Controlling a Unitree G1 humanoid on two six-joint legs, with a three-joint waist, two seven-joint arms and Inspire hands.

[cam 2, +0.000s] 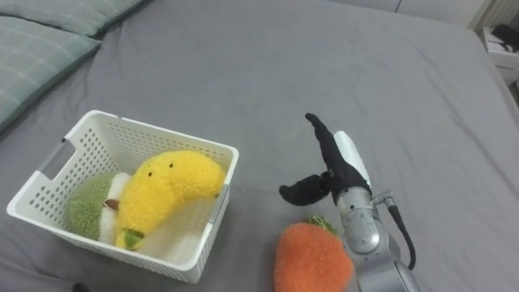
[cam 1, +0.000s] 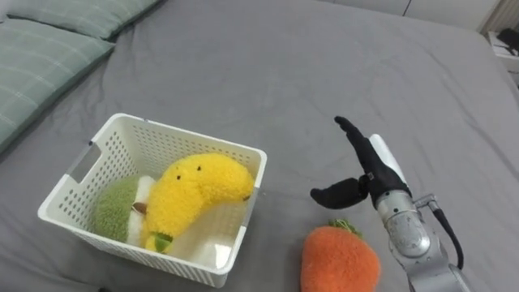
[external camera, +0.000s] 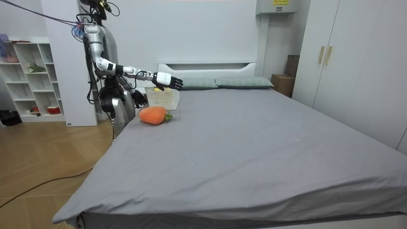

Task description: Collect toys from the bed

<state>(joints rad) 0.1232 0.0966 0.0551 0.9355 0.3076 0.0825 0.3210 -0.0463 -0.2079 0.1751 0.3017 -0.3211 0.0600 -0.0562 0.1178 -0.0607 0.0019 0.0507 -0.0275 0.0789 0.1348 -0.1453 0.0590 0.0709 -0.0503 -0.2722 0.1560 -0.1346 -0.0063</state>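
Grey bed: orange plush toy lies just right of the white basket; your right hand, open and empty, hangs there too, fingers reaching past the toy.

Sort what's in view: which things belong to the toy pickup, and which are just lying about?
Job: orange plush toy on the bed; white basket holding yellow plush and green plush; open right hand.
Just there: pillows, shelf, wardrobe.
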